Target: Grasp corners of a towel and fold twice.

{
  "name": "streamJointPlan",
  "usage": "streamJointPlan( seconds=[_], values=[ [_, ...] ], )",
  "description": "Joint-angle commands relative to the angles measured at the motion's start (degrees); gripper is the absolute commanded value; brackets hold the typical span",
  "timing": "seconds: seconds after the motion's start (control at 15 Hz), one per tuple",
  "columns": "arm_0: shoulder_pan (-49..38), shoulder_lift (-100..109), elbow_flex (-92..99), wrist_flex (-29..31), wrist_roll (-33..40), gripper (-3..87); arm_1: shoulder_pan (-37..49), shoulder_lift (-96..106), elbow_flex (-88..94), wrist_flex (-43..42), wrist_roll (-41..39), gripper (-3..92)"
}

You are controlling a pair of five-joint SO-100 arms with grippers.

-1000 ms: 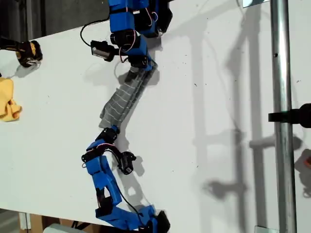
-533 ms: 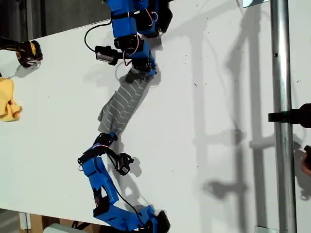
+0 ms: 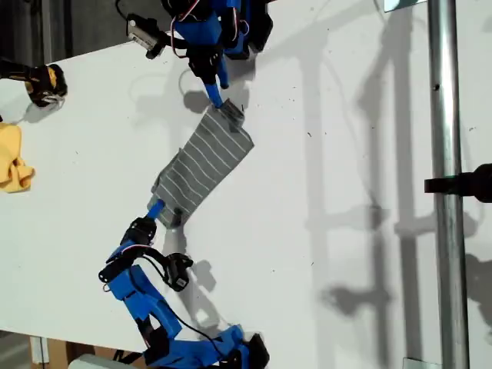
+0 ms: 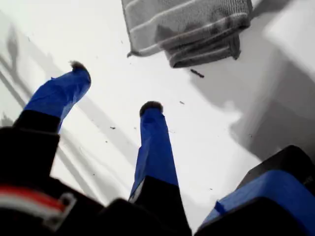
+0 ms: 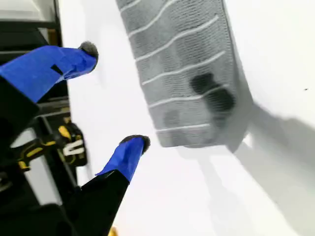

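Note:
The grey striped towel [image 3: 204, 161] lies folded into a long band slanting across the white table in the exterior view. My first gripper [image 3: 217, 96] hovers open just beyond the band's upper end, and its wrist view shows the layered end of the towel [image 4: 187, 24] past the open first gripper [image 4: 114, 86]. By the band's lower corner, toward the exterior view's left, is my second gripper [image 3: 157, 209]. The second gripper [image 5: 112, 96] stands open and empty, a little short of the towel [image 5: 182, 64].
A yellow cloth [image 3: 14, 165] and a black and yellow tool [image 3: 42, 83] sit at the exterior view's left edge; the tool [image 5: 69, 145] also shows in the second wrist view. A metal pole [image 3: 450, 192] runs down the exterior view's right.
Both grippers had the bunched towel's ends at their jaws. They now stand open and have drawn back, and the towel lies wider and flatter on the table.

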Motion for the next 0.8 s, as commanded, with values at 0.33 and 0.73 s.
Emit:
streamJointPlan(
  seconds=[0.33,0.73],
  values=[
    [5.80,34.54,19.34,-0.62,0.18,29.2,0.97,0.53,-7.38,0.44,-1.32,26.2],
    [12.83,102.13,87.01,-16.61,-15.73,8.8,0.62,12.66,-7.38,2.64,-0.26,26.9]
  ],
)
